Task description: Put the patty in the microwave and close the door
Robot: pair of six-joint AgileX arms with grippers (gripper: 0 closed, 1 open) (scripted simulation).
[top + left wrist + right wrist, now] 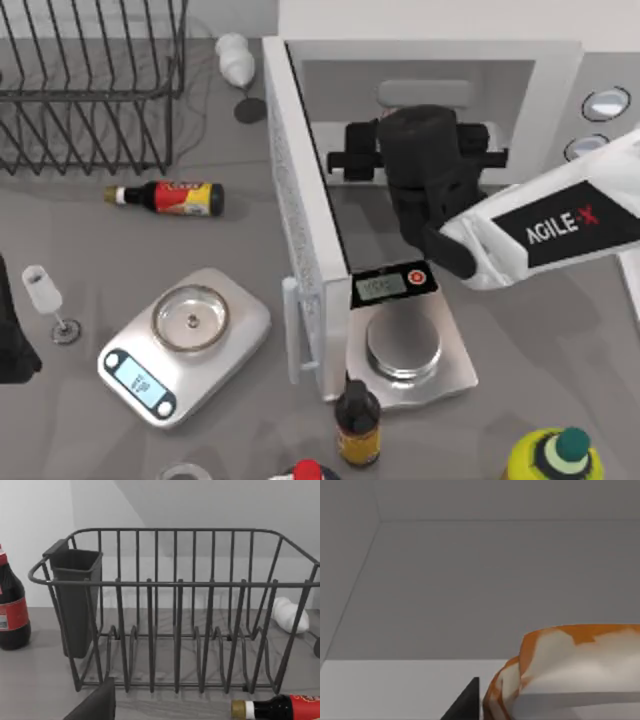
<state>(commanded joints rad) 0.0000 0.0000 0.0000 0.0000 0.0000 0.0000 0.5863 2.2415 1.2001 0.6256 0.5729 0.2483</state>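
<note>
The white microwave (430, 55) stands at the back right with its door (300, 230) swung wide open toward the front. My right arm reaches into the cavity, and my right gripper (420, 150) sits deep inside, under its black wrist. In the right wrist view the golden-brown patty (570, 670) shows close up, pale underneath, above the microwave's pale floor (420, 680). One dark fingertip (467, 702) presses against the patty's edge, so the gripper is shut on it. My left gripper (15, 340) is parked at the table's left edge.
A wire dish rack (90, 90) fills the back left, with a sauce bottle (175, 198) lying in front of it. A silver scale (185, 340) and a wine glass (45, 295) stand left of the door. Another scale (405, 350) and bottles (357, 420) sit before the microwave.
</note>
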